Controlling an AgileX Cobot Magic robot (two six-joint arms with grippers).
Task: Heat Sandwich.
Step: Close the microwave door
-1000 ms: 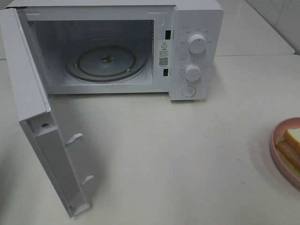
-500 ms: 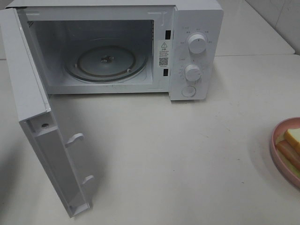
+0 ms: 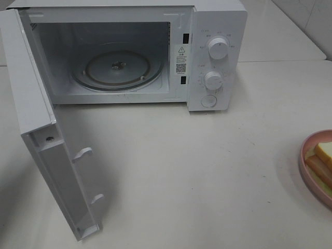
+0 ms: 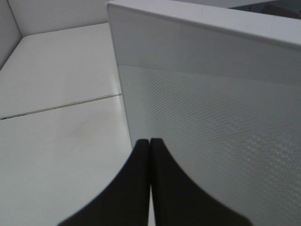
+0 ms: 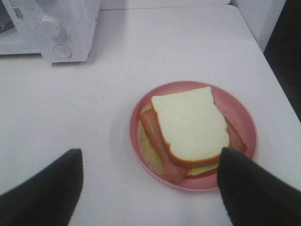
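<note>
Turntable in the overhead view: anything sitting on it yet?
No, the glass turntable in the open microwave is bare, and the sandwich is on the pink plate at the table's right edge.

Bright even light, soft shadows, sharp.

Glossy white microwave with glass turntable; smooth pink plastic-looking plate

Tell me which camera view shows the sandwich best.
The right wrist view: the whole sandwich lies on its pink plate, top slice and reddish filling clear, between the open right gripper fingers. The exterior high view catches only a cropped edge. The left wrist view shows none of it.
</note>
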